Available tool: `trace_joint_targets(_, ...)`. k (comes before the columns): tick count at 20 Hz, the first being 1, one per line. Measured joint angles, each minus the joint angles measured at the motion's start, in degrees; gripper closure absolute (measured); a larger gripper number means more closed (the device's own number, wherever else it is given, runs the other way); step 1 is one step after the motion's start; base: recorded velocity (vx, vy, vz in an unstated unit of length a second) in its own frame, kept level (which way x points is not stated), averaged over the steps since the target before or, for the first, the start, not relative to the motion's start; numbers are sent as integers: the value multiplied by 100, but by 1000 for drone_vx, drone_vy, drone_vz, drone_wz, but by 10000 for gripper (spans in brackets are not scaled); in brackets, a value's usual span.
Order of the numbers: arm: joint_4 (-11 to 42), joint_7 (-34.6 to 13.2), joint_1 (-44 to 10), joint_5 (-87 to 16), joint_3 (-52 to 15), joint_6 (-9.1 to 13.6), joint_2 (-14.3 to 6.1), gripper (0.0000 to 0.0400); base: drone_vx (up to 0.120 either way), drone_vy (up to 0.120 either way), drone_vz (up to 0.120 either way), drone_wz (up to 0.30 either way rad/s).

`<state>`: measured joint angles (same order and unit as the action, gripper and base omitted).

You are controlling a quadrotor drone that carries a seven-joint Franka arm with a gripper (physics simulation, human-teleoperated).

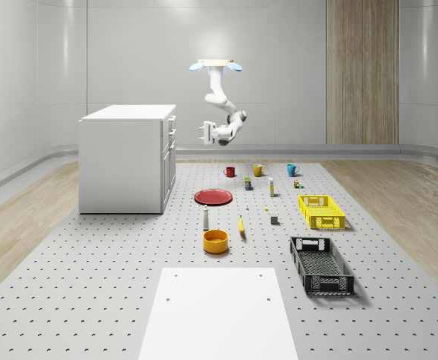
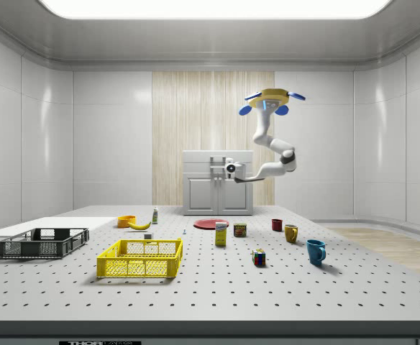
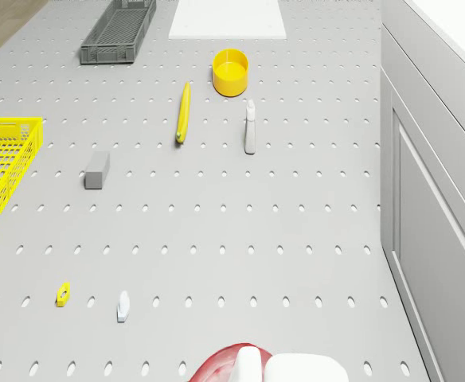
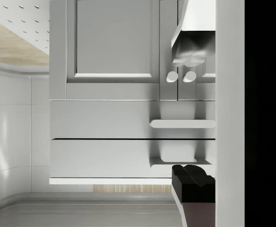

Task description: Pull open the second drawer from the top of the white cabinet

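Drone [image 1: 216,66] hovering over bench beside boxy white cabinet [image 1: 127,158]; fingers [image 4: 190,45] spreading open, facing second drawer's bar handle [image 4: 182,123], its long axis crossing between them.

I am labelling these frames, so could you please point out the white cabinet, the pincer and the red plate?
white cabinet [image 1: 121,165]: whole-scene view, near side wall.
pincer [image 1: 201,133]: whole-scene view, between its fingertips.
red plate [image 1: 214,196]: whole-scene view, plate centre.

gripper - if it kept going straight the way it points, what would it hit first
Probably the white cabinet's drawer front: the gripper points at it across an open gap, roughly at drawer-handle height. Which drawer is unclear. The drone hovers beside the cabinet.
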<state>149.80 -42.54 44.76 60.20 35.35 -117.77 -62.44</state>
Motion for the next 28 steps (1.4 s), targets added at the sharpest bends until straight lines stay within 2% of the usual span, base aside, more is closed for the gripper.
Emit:
trace_joint_targets(4,4,33,-5,66,-46,-16,38,95,120,0,0,0)
trace_joint_targets(11,32,176,105,399,-291,-241,198,95,0,0,0,0)
trace_joint_targets(20,3,491,351,1093,-763,-664,580,95,0,0,0,0)
trace_joint_targets(28,-90,746,445,1628,-1109,-861,927,95,0,0,0,0)
